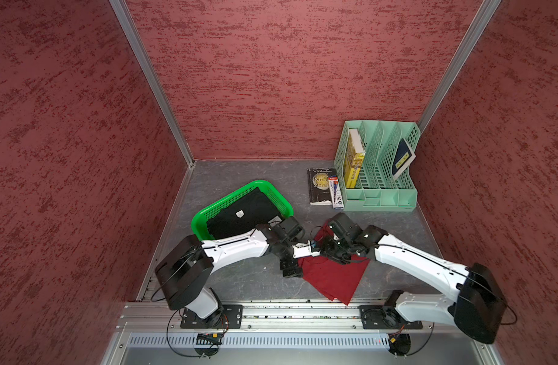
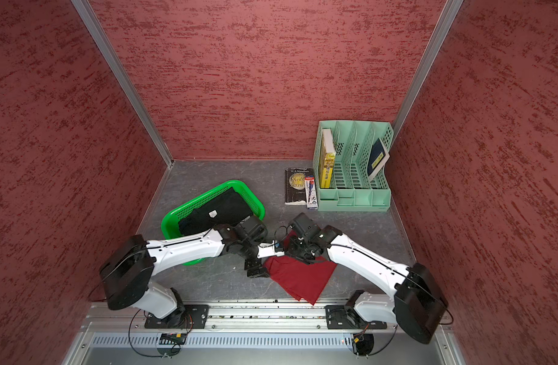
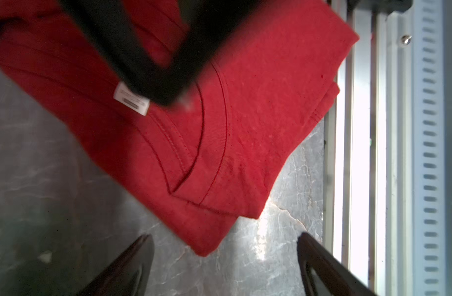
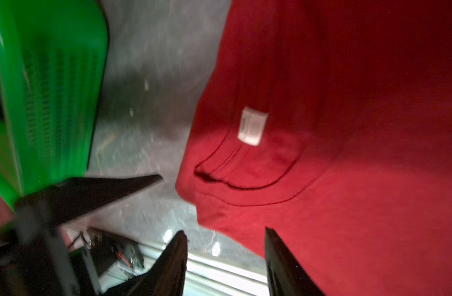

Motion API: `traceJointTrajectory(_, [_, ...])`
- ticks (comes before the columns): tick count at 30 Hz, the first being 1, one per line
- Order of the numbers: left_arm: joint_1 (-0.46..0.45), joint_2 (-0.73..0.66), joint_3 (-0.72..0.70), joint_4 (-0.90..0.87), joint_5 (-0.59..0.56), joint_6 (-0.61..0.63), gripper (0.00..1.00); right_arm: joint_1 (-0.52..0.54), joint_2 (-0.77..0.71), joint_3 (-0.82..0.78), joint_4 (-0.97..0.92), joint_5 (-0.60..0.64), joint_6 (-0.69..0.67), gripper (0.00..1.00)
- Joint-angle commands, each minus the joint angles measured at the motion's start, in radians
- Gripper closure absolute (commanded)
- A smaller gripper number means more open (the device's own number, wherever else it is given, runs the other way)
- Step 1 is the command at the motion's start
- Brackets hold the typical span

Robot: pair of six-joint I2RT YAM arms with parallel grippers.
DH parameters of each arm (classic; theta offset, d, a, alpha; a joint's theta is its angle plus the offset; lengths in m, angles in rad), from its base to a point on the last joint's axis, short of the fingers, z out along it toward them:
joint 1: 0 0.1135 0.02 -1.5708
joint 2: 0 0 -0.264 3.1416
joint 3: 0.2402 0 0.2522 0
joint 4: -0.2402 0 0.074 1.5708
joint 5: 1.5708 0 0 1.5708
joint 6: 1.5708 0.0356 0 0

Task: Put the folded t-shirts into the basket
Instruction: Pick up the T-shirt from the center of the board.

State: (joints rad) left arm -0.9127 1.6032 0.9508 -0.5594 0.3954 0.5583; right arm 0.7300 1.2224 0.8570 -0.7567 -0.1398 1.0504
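Black shirt (image 1: 239, 215) sits in the basket (image 1: 254, 183); red shirt (image 1: 331, 278) lies on the tabletop (image 1: 246, 278). Left fingers (image 3: 132, 266) and right fingers (image 4: 168, 264) stand parted, empty, at its edge. The next move likely calls for pinching it and lifting it across.

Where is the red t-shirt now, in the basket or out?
Out: the red t-shirt lies on the table, apart from the basket.

- Dark red t-shirt (image 2: 303, 281) is seen lying flat, right beside left gripper (image 2: 258, 271), partly under right gripper (image 2: 298, 254).
- Black t-shirt (image 2: 217, 210) is parked in green basket (image 2: 167, 225), just beyond left gripper.
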Motion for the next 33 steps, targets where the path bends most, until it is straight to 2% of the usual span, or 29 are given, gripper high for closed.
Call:
traceJointTrajectory(1, [-0.022,0.073,0.018,-0.019,0.043,-0.093,0.09,-0.053,-0.125,0.036,-0.241,0.265,0.102,0.48])
traceJointTrajectory(7, [0.011,0.060,0.012,0.060,0.049,-0.152,0.06,-0.204,-0.338,-0.001,-0.398,0.352,0.132,0.47])
traceJointTrajectory(12, [0.050,0.067,0.037,0.089,0.073,-0.259,0.04,-0.259,-0.395,0.033,-0.471,0.396,0.136,0.47])
traceJointTrajectory(20, [0.043,0.093,0.024,0.117,0.026,-0.419,0.03,-0.279,-0.271,0.113,-0.432,0.315,0.083,0.48])
traceJointTrajectory(24, [0.032,0.102,0.032,0.074,0.057,-0.460,0.04,-0.280,-0.218,0.137,-0.407,0.283,0.062,0.47])
traceJointTrajectory(29, [0.048,0.071,0.018,0.073,-0.036,-0.536,0.03,-0.281,-0.135,0.192,-0.417,0.275,0.048,0.47])
traceJointTrajectory(33, [0.047,0.110,0.016,0.072,-0.047,-0.549,0.05,-0.286,-0.069,0.215,-0.394,0.264,0.046,0.47])
